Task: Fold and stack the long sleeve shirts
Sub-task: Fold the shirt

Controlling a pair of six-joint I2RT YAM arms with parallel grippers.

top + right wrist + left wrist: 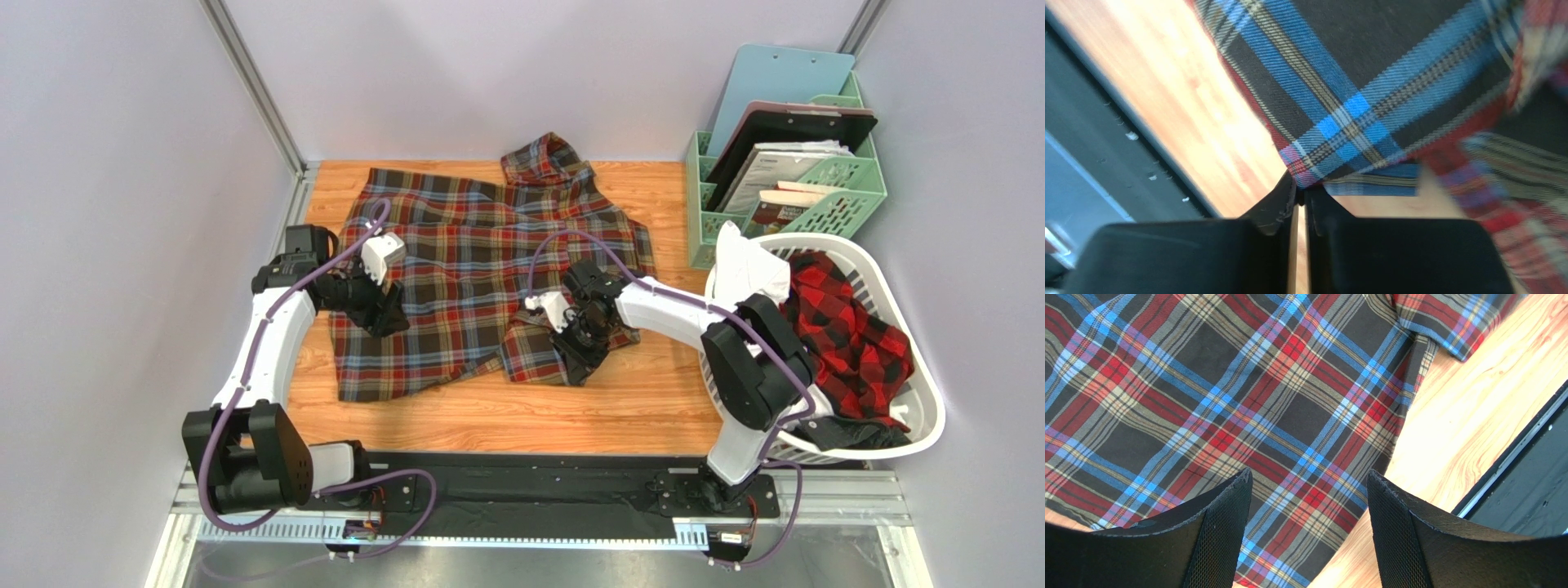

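Across the middle of the desk [613,410] lay the dark tartan shirt [472,263], spread mostly flat, with what looked like its collar toward the right and a fold of cloth bunched at its near right edge. We had our right gripper [1300,184] closed on a corner of that bunched cloth, the plaid running into the pinched fingertips just above the wood. Our left gripper [1309,484] hung open over the shirt's near left part, nothing between its fingers, close to where the hem met bare wood. The red-and-black check shirt [846,325] sat heaped in the white laundry basket [920,380] at the desk's right edge, with neither arm touching it.

We judged the flannel light, soft and wholly limp: it would sag from any single hold and drag its lower layers along rather than move as one sheet. The weave looked unlikely to slip from the pads, though a thin pinch on one layer could pull free. Holds at a hem corner or a shoulder seam, one on each side, seemed to us the surest way to carry a clean fold.
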